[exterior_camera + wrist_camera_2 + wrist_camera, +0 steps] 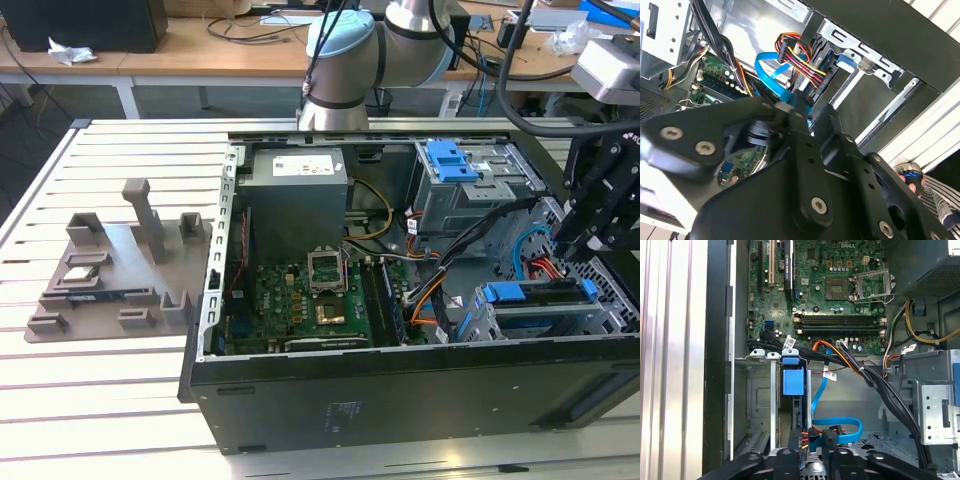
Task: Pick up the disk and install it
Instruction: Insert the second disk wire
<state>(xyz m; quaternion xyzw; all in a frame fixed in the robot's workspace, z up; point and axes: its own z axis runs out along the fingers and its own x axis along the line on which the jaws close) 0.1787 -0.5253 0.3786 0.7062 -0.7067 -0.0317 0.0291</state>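
Here the gripper (pixel 590 235) hangs just above the drive cage (pixel 530 305) — the disk (pixel 535 293) apparently seated inside it — jaws' state cannot be told; installation stage, judged near completion.

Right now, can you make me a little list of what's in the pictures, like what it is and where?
place: an open computer case lying on a slatted table
robot: gripper hangs over the end of the case at the exterior view's right
disk: sits in the drive bay with blue rails, below the gripper
held: nothing seen in the gripper
inside the case: green motherboard, grey power supply box, blue flat cable
beside the case: grey parts tray
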